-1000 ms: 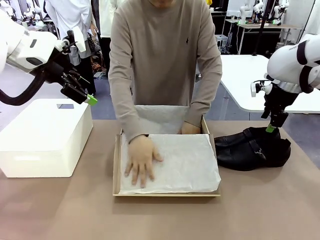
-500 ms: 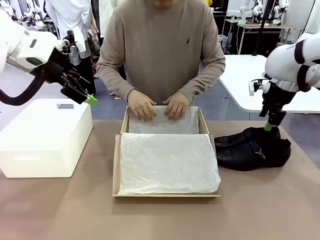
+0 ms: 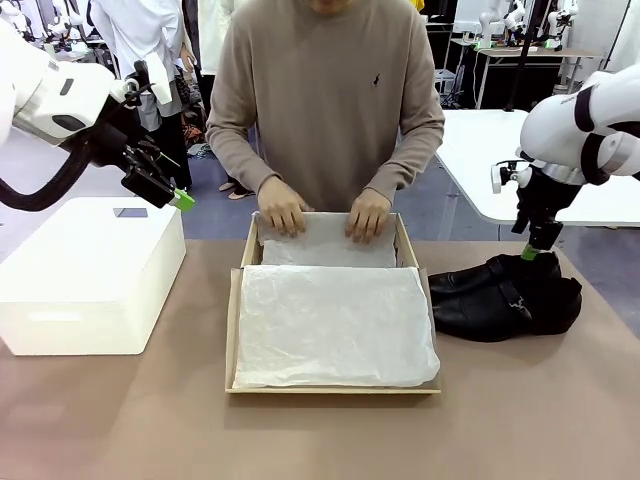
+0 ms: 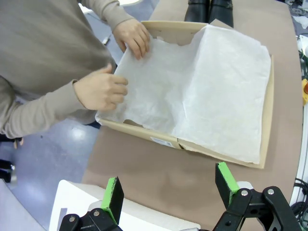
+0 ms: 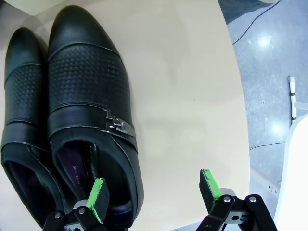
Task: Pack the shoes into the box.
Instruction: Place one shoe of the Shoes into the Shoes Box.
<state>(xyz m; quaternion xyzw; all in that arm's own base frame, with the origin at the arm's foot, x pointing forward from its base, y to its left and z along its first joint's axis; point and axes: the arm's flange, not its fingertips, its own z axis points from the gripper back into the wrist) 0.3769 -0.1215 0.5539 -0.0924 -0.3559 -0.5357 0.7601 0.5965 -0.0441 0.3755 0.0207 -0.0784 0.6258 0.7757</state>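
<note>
Front across table [image 3: 120,420], wrists downward, box [image 3: 233,330] shared

A large white box [image 3: 90,275] sits on the brown table [image 3: 320,435], left side.

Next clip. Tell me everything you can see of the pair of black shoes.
The shoes are a glossy black, leather-looking pair with pointed toes, a dotted texture across the front, and a strap with a small metal buckle. The lining looks dark purple. They stand side by side, touching, on the table just right of the box, toes toward it. The right gripper hangs open over their heel end; whether it touches them cannot be told.
</note>
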